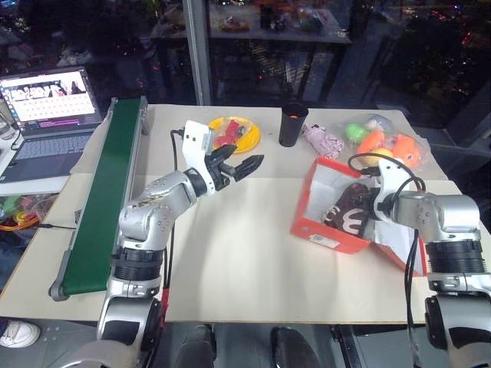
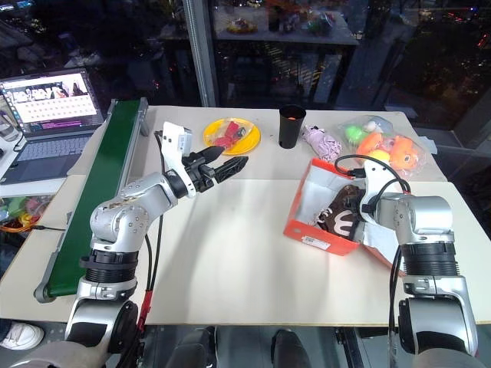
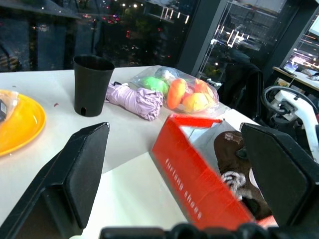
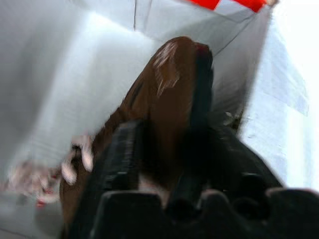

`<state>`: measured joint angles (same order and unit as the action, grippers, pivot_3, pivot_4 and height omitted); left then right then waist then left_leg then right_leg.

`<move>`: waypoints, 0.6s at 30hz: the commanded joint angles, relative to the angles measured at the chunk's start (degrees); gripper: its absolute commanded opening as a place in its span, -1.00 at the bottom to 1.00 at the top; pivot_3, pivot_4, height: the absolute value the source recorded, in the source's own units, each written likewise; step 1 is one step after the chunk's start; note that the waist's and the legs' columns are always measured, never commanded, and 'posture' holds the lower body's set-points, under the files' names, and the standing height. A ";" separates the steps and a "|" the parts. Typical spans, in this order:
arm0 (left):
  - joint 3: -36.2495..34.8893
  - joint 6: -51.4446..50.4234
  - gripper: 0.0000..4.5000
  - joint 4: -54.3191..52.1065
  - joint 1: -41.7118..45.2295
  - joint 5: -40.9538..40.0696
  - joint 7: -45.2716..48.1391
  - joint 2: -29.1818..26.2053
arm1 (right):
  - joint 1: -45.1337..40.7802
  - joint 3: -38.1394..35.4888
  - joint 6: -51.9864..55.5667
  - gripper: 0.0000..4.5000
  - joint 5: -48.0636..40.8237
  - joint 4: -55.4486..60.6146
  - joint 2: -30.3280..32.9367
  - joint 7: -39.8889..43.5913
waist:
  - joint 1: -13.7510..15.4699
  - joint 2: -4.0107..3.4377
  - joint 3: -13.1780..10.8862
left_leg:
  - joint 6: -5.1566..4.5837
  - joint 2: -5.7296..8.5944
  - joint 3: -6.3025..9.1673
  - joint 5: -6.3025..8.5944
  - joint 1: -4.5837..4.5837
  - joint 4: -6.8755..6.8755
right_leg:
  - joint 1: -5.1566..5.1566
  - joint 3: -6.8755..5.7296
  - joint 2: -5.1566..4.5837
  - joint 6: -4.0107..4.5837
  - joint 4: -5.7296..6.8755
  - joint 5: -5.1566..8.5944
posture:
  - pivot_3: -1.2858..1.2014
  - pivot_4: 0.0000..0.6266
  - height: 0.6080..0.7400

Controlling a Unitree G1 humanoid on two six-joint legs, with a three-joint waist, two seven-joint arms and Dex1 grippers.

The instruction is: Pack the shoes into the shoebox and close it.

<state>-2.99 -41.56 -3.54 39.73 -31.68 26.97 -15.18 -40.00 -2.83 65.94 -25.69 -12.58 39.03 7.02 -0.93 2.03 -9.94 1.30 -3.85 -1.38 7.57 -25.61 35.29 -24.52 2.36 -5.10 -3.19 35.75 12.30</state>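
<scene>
Packing stage, judged: shoes going in, lid not yet shut.

Task items
- shoebox (image 1: 326,230): red-orange, white inside, on the right half of the tabletop (image 1: 245,261), set askew to its edges. The lid (image 1: 395,244) is folded open toward the right edge.
- shoes (image 1: 347,217): one, dark brown, inside the box. Whether it lies flat cannot be told.

Claws
- right gripper (image 1: 374,205): down inside the box, over a shoe. Holding or released cannot be told.
- left gripper (image 1: 244,157): spread wide, empty, raised over the middle of the tabletop, well apart from the box.

Risks, judged
- A shoe lying high or crooked could stop the lid from seating.
- Lifting out with the laces snagged could drag a shoe back out.
- The right arm rests over the open lid, so swinging it could shove the light box toward the right edge.

Surface and room
- Pale tabletop, with a green conveyor (image 1: 107,199) along the left edge.
- Far edge: yellow plate (image 1: 247,139), black cup (image 1: 293,125), pink cloth (image 1: 322,140), bag of toy fruit (image 1: 383,142).
- laptop (image 1: 46,115) on a side desk beyond the left edge.
- Dark glazing behind.
</scene>
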 commanded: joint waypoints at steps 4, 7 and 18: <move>-1.01 -0.05 1.00 -3.37 -0.24 0.67 -1.12 -1.43 | -4.45 -2.36 -3.46 0.97 4.85 2.63 -0.29 -0.41 | -0.16 0.00 0.00 | 0.00 0.00 0.00 0.00 0.00 0.04 | 0.02 0.01 0.01 -0.08 0.01 0.02 | 0.03 -0.52 0.94; -1.60 0.13 1.00 -1.96 0.23 1.98 -2.62 -2.53 | -6.25 -3.53 -4.24 0.97 5.85 4.05 -1.14 -1.00 | -0.15 0.00 0.00 | 0.00 -0.01 0.01 0.00 0.04 0.04 | 0.03 0.02 0.03 -0.14 0.04 0.05 | 0.03 -0.52 0.94; -8.64 2.42 1.00 -1.96 -5.49 11.86 -15.57 -6.97 | -0.49 -8.86 -8.83 0.97 -16.43 27.78 -12.60 20.42 | -0.02 0.00 0.00 | 0.01 -0.03 0.03 0.00 0.04 0.01 | 0.08 -0.01 0.03 -0.03 0.04 -0.02 | 0.03 -0.52 0.94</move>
<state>-7.82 -40.18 -2.99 35.57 -21.16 14.45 -21.18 -41.62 -10.87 57.65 -36.86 9.04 27.66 24.02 -0.94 2.03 -9.95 1.30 -3.89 -1.36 7.58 -25.56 35.27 -24.44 2.35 -5.07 -3.21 35.77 12.28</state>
